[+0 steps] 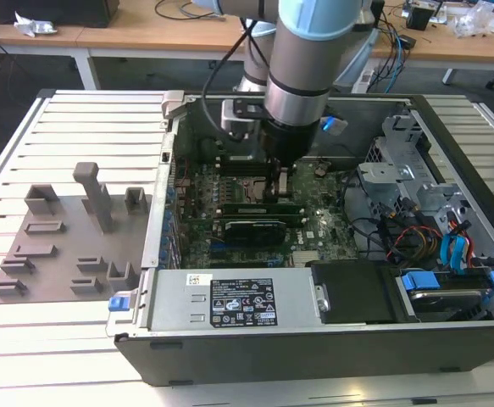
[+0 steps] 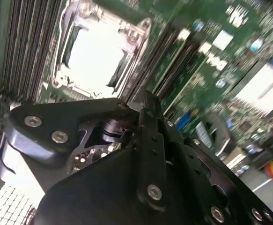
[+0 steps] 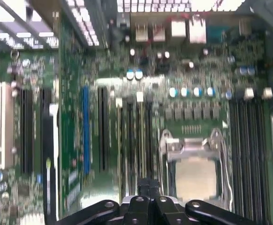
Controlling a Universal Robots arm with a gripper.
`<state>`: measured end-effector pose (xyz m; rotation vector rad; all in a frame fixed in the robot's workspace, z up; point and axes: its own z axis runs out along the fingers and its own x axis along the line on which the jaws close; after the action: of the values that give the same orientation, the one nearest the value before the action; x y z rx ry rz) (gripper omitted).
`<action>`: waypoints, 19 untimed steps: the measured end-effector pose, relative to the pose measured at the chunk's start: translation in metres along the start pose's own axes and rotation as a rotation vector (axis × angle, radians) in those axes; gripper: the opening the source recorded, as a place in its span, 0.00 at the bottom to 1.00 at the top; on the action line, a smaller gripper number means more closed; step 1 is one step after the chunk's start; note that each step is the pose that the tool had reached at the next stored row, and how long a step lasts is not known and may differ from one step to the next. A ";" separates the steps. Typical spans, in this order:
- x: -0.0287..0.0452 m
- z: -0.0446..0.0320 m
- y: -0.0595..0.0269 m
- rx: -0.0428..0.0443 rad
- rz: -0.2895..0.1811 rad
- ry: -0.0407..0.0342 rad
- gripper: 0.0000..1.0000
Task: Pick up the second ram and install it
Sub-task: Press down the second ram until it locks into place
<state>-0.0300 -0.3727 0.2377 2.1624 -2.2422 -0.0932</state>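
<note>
Exterior view: my arm reached down into the open computer case [image 1: 450, 339], and the gripper [image 1: 278, 188] hung low over the green motherboard [image 1: 314, 229], just beside the processor socket [image 1: 248, 188]. Directly under the gripper I saw a green stick standing on edge in the slots – probably the second ram [image 1: 263, 206], which ran along the board toward the exterior view's right; whether it was fully seated I could not tell. A black expansion card [image 1: 251, 229] lay just in front of it. On the grey fixture plate [image 1: 52, 254] at the exterior view's left, the grey fixture blocks [image 1: 94, 195] stood close beside the case.

Both wrist views: the black gripper linkage [image 2: 145, 154] crowded the foreground over the board, with the metal-framed processor socket [image 3: 195, 164] close by and rows of long black memory slots [image 3: 134, 140] alongside it. The jaws stood closed, though from these pictures I could not tell whether they clasped the stick.
</note>
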 end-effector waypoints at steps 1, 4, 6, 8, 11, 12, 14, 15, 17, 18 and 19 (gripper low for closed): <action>0.0001 0.0006 0.0046 0.0013 0.000 -0.0002 0.10; 0.0011 0.0037 0.0290 0.0099 0.000 -0.0005 0.10; 0.0015 0.0050 0.0390 0.0146 -0.001 -0.0005 0.10; 0.0018 0.0069 0.0448 0.0170 0.000 -0.0005 0.10; 0.0020 0.0102 0.0456 0.0167 -0.001 -0.0001 0.10; 0.0021 0.0130 0.0455 0.0166 -0.001 -0.0003 0.10; 0.0019 0.0128 0.0454 0.0171 0.000 -0.0020 0.10; 0.0016 0.0104 0.0448 0.0187 -0.001 -0.0043 0.10; 0.0015 0.0056 0.0417 0.0156 -0.001 -0.0027 0.10; 0.0013 0.0050 0.0337 0.0085 -0.001 -0.0042 0.10; 0.0009 0.0043 0.0232 -0.0021 0.000 -0.0059 0.10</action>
<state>-0.0535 -0.3727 0.2348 2.1643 -2.2438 -0.1020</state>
